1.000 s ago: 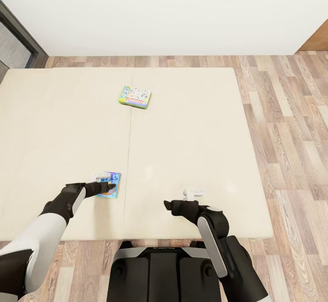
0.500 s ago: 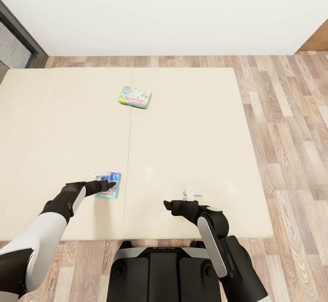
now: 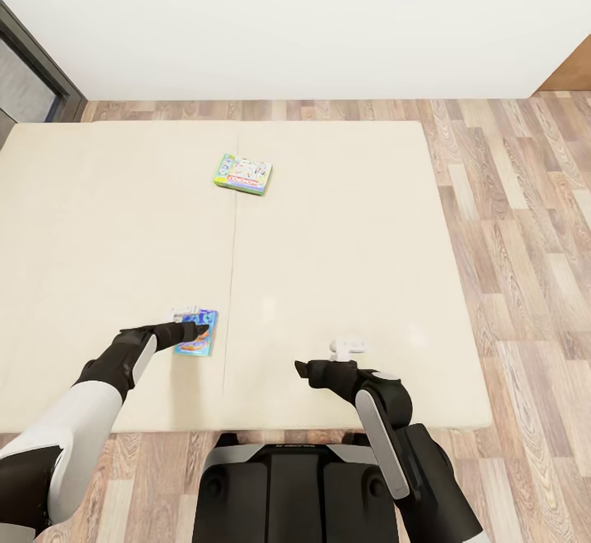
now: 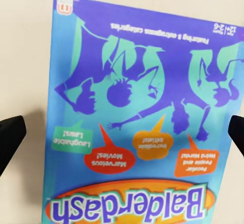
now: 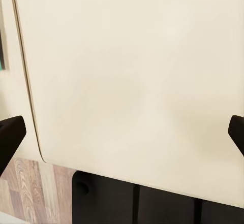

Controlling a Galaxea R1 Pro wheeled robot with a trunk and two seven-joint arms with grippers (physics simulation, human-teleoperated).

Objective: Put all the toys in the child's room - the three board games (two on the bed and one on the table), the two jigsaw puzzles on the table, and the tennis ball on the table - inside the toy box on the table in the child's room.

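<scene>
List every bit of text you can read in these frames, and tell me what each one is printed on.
All on the small blue board game under the left gripper, seen upside down in the left wrist view:
"Balderdash": title banner.
"Laughable Laws!": green bubble.
"Marvelous Movies!": red bubble.
"Incredible Initials!": orange bubble.
"Peculiar People and Weird Words!": red bubble, partly blurred.
"Featuring 5 outrageous categories": line along the far edge.
"12+" and "2-6": corner marks.
Green-edged board game on the bed: print too small.

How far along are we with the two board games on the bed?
Nothing looks collected yet: both games lie flat on the bed. In hand: the left gripper sits open over the blue Balderdash box, fingers wide to either side of it, not closed. Left: grasp it, then the green-edged game farther up the mattress. The right gripper is open and idle.
</scene>
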